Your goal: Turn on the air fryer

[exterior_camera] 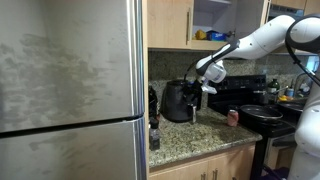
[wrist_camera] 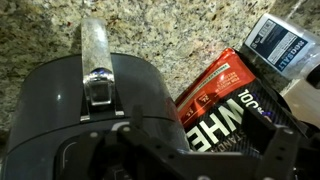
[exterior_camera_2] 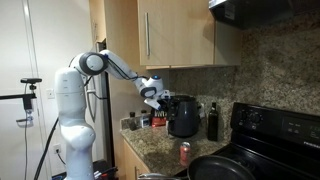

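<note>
The air fryer (exterior_camera: 180, 100) stands at the middle of an exterior view, on the granite counter (exterior_camera: 195, 142) between the fridge (exterior_camera: 70, 80) and the stove (exterior_camera: 258, 100). In the wrist view it fills the lower left, with its handle (wrist_camera: 95, 60) pointing toward the top of the frame. The gripper (exterior_camera: 207, 78) is held in front of the fryer's upper part, slightly right of centre in that view. It is open, though only dark, blurred parts are seen along the bottom of the wrist view.

No button or dial can be made out in any view, so the control could easily be missed by a press made from here. The shell is glossy and curved. A fingertip brought down off-centre would likely slide aside rather than press.

A push with any sideways lean could shift the whole fryer across the counter into the red packet (wrist_camera: 225, 100) lying just beside it at the right of the wrist view. The handle could also be caught by a finger and the drawer tugged out. The red can (exterior_camera: 233, 117), nearer the stove, could be knocked over by a wide sweep of the arm.
</note>
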Robot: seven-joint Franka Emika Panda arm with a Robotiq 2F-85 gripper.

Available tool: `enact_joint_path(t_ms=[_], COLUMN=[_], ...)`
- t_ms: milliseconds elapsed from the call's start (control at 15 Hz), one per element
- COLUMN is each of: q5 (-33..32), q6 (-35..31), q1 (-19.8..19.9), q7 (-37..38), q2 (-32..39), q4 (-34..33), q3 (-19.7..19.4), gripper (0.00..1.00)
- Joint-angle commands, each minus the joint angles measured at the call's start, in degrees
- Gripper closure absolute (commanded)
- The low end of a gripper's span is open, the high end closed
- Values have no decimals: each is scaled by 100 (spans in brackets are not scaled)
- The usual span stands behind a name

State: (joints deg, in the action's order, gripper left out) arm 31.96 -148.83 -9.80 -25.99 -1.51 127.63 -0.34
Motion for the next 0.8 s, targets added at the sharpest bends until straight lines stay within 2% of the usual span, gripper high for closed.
enact_joint_path(t_ms=[0, 67, 267, 733], q5=[-13, 137, 244, -4], q6=[10, 242, 373, 198], q1=[164, 193, 243, 384], q7=[21, -62, -116, 67], q2=[8, 93, 218, 412], q4=[-18, -138, -263, -427], q3=[165, 129, 106, 143], gripper=[0, 0, 0, 0])
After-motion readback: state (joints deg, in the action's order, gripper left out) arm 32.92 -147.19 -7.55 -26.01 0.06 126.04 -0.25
